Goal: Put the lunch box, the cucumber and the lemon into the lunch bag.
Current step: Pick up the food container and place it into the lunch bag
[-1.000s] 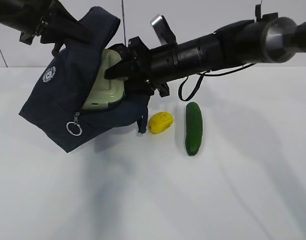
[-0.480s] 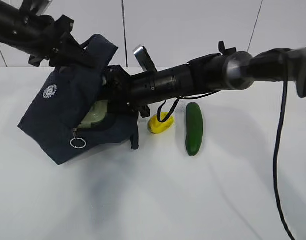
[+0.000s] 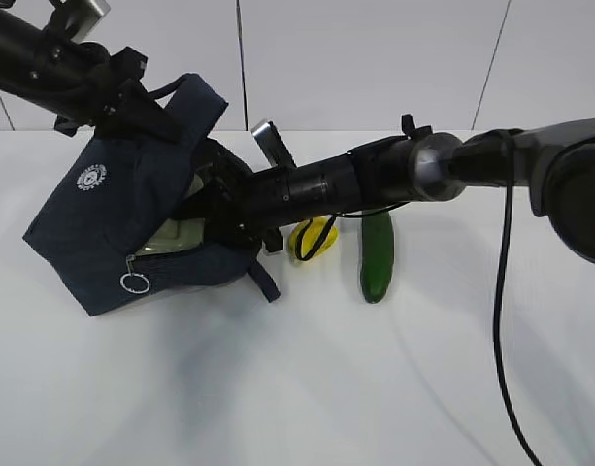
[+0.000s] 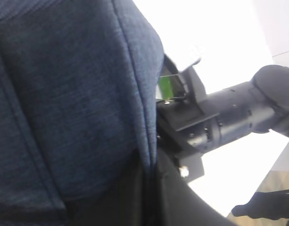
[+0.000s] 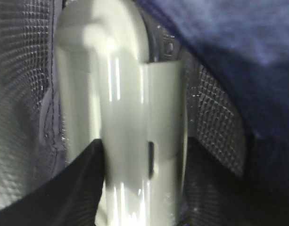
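Note:
The navy lunch bag (image 3: 103, 228) hangs tilted, its lower corner near the table and its mouth facing right. My left gripper (image 3: 142, 107) is shut on the edge of the bag's mouth; in the left wrist view blue fabric (image 4: 73, 94) fills about the left half of the frame and runs between the dark fingers of the gripper (image 4: 149, 197). My right gripper (image 3: 217, 206) reaches into the bag's mouth, shut on the lunch box (image 3: 176, 236), whose pale green lid (image 5: 120, 94) sits between the fingers (image 5: 76, 188). The lemon (image 3: 319, 236) and the cucumber (image 3: 377, 254) lie on the table right of the bag.
The right arm (image 3: 375, 180) stretches low across the table just above the lemon, with a black cable loop (image 3: 312, 243) dangling in front of it. Silver quilted lining (image 5: 21, 70) surrounds the box inside the bag. The zipper's ring pull (image 3: 134, 283) hangs at the bag's front.
The right arm has pushed the lunch box down and left, deeper into the bag, so little of it shows from outside. The bag has sunk and shifted slightly left.

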